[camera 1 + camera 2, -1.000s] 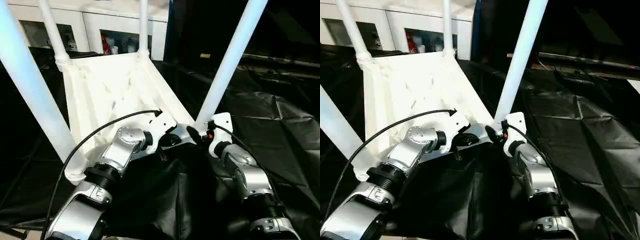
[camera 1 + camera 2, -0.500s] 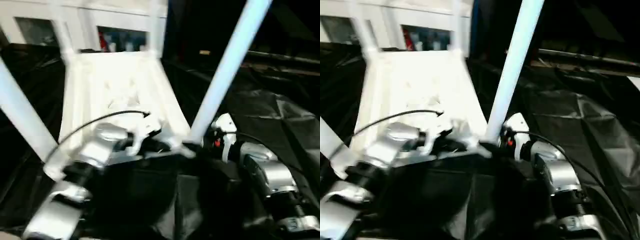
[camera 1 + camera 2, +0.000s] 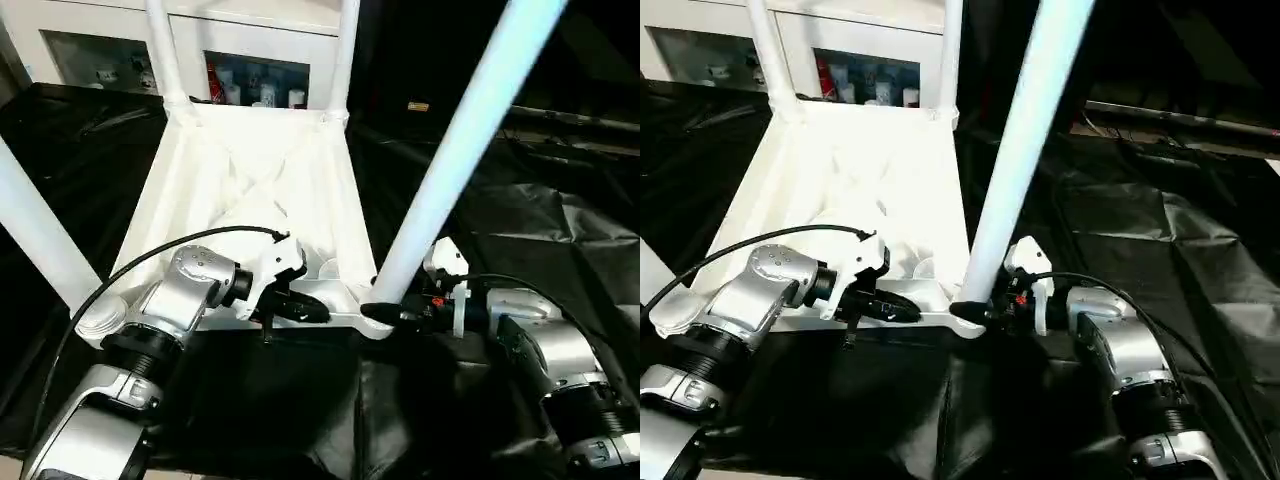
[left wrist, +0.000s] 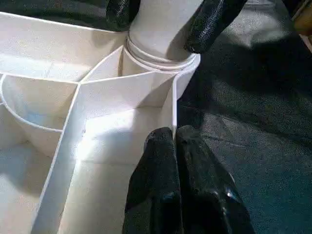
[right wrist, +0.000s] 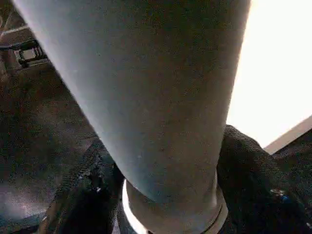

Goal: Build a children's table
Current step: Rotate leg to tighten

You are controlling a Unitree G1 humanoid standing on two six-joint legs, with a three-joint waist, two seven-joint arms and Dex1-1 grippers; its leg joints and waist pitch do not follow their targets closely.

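1. The children's table lies upside down on the desk, which is draped in black cloth, ribbed underside up. All four legs stand in its corner sockets. The landmark here is the near right leg, which rises from the corner closest to the robot.

2. The right gripper has its jaws around the base of that leg, just above the collar, one black finger on each side. Whether they press firmly or merely bracket the tube cannot be told.

3. The left gripper has its jaws closed on the thin rim wall of the tabletop. Its tips pinch the wall from both sides, just beside the leg's socket.

4. Risk: the leg leans outward from its socket. If it is not fully seated, a sideways pull by the right gripper could lever it loose or tip the whole top.

5. Risk: the left gripper's closed tips only pinch the thin rim wall. They could slide off it and let the top skid on the slack cloth.

6. Risk: the left arm's cable loops over the ribs and might snag there.
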